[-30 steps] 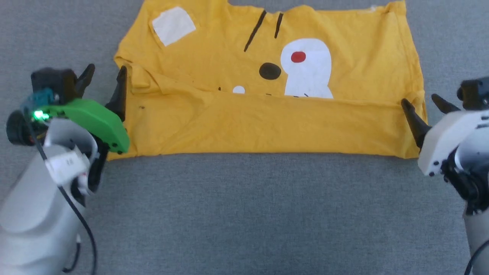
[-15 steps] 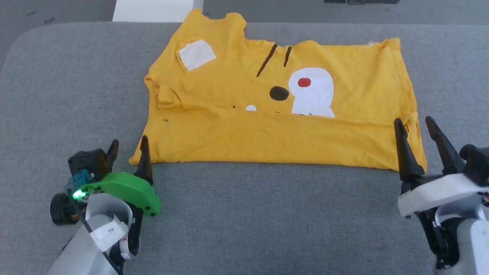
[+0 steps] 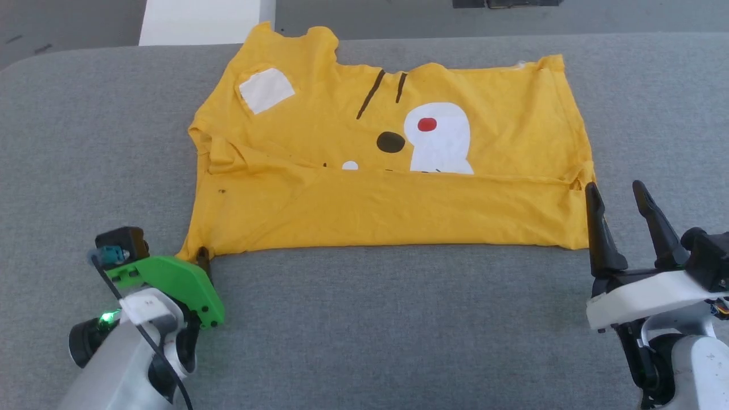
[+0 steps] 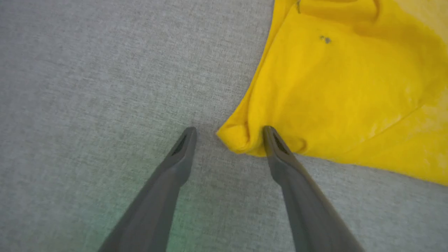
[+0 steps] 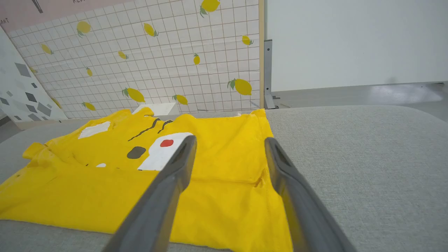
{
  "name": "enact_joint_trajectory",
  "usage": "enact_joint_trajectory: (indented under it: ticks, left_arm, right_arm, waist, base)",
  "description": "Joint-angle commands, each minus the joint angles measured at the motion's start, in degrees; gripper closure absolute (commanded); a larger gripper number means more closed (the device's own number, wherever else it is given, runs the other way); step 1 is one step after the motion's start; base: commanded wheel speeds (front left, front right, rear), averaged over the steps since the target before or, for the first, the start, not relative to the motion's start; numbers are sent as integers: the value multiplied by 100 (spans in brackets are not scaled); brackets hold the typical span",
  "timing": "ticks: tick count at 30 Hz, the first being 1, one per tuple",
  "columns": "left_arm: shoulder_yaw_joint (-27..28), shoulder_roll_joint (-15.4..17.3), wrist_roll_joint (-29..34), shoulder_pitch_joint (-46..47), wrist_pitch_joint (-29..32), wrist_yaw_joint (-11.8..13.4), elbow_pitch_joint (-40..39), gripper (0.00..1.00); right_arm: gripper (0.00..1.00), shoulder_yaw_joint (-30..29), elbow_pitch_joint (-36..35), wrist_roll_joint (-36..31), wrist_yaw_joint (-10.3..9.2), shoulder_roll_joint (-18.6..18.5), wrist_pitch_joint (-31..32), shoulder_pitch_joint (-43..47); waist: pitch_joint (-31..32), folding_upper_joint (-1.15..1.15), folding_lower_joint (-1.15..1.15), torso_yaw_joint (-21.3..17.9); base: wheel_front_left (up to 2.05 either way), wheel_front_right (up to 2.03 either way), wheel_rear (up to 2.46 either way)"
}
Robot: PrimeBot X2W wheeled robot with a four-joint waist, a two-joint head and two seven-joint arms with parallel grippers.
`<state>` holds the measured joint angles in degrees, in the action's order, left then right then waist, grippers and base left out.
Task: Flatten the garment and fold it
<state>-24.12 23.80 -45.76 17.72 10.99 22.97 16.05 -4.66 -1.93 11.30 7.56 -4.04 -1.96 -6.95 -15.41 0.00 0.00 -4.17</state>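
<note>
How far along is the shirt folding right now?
Done: the garment lies flat on the grey table, its near strip folded up over the print. In hand: nothing; the left gripper and right gripper stand open by its near corners. Left: the remaining folds.

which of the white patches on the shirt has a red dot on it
The large rounded white patch beside the black oval on the garment; the squarish white patch near the neck and the small white spot are plain.

Grey fabric tabletop [image 3: 364,319] — lemon-print tiled wall [image 5: 157,59] behind.
</note>
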Motion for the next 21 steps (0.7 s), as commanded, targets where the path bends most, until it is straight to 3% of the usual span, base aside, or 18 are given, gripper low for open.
enact_joint_trajectory:
  ticks: [1,2,12,16,21]
  left_arm:
    - [-96,-47,-126,-52,219,-71,102,59]
    - [-133,-35,-170,-56,316,-140,82,100]
    - [-164,-5,-164,-31,170,-330,-106,100]
    - [-198,-11,-112,27,84,-378,-108,100]
    - [-236,-47,-102,84,34,-440,-91,100]
  right_arm:
    - [0,-15,-19,-56,-8,36,3,51]
    - [0,-20,-12,-60,-8,41,11,52]
    - [0,-577,298,-217,-8,106,257,-175]
    - [0,-882,755,-151,-8,113,965,-412]
    - [0,-965,1192,-232,-8,114,2312,-693]
  waist:
    - [1,0,0,-35]
    - [0,0,0,-46]
    - [-42,0,0,41]
    - [-76,0,0,96]
    - [-129,0,0,143]
  base:
    - [0,0,0]
    - [0,0,0]
    - [0,0,0]
    - [0,0,0]
    - [0,0,0]
